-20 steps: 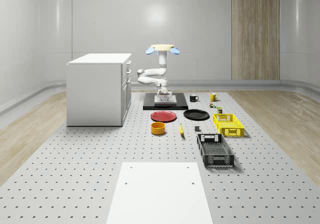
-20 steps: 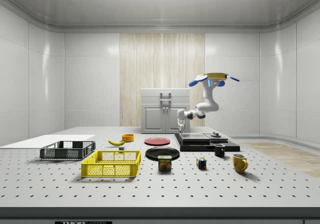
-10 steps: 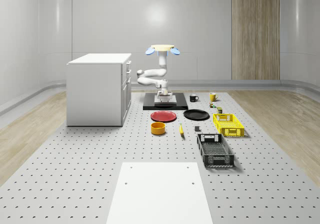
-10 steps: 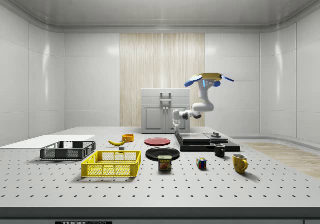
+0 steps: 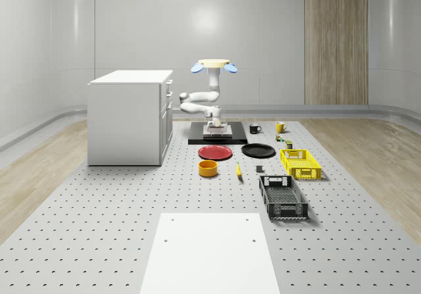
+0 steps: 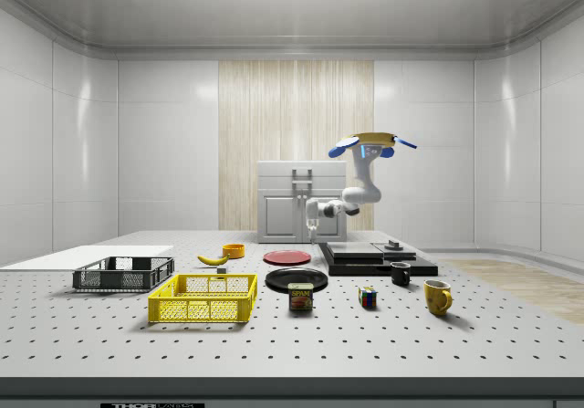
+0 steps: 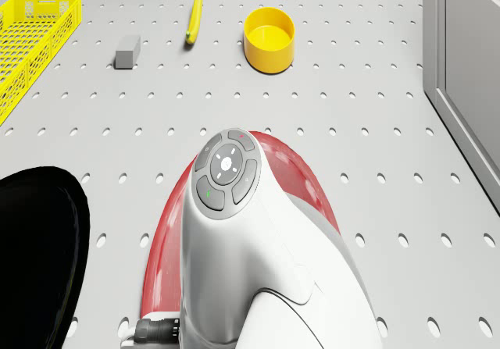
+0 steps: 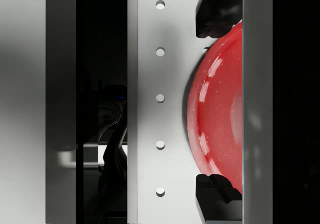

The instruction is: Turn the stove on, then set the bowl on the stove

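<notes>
Stove point(image 5: 218, 137) — a flat black slab lying on the perforated table, near the white cabinet's front. Bowl point(image 5: 208, 168) — a yellow, round, upright, open-topped vessel, sitting on the table well apart from the stove, with the red plate lying between them.

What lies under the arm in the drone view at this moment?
A red plate lies on the perforated table beneath the arm. The arm covers the plate's middle, so whether anything sits there cannot be seen.
</notes>
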Robot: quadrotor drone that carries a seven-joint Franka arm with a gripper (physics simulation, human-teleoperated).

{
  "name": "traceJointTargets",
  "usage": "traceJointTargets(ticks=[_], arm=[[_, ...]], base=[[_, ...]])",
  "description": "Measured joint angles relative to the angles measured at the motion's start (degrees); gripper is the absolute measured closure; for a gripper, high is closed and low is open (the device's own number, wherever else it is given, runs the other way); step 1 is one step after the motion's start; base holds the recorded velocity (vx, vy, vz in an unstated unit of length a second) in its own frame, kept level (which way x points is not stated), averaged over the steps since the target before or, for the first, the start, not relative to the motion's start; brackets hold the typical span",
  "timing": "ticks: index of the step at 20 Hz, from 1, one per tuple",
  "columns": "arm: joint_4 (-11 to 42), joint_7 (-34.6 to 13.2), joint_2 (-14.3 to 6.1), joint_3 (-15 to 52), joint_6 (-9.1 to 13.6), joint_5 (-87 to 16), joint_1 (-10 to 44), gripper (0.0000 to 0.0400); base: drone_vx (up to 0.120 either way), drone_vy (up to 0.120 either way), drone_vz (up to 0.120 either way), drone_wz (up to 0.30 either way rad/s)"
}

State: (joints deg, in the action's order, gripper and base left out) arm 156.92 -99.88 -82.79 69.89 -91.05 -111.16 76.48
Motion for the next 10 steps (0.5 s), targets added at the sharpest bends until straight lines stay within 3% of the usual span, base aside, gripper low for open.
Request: traceJointTargets(ticks=[10], arm=[[-0.03,-0.12,-0.40,0.04,-0.37,0.18,0.16,0.0000]], base=[[0.120,0.000,0.000,0.000]])
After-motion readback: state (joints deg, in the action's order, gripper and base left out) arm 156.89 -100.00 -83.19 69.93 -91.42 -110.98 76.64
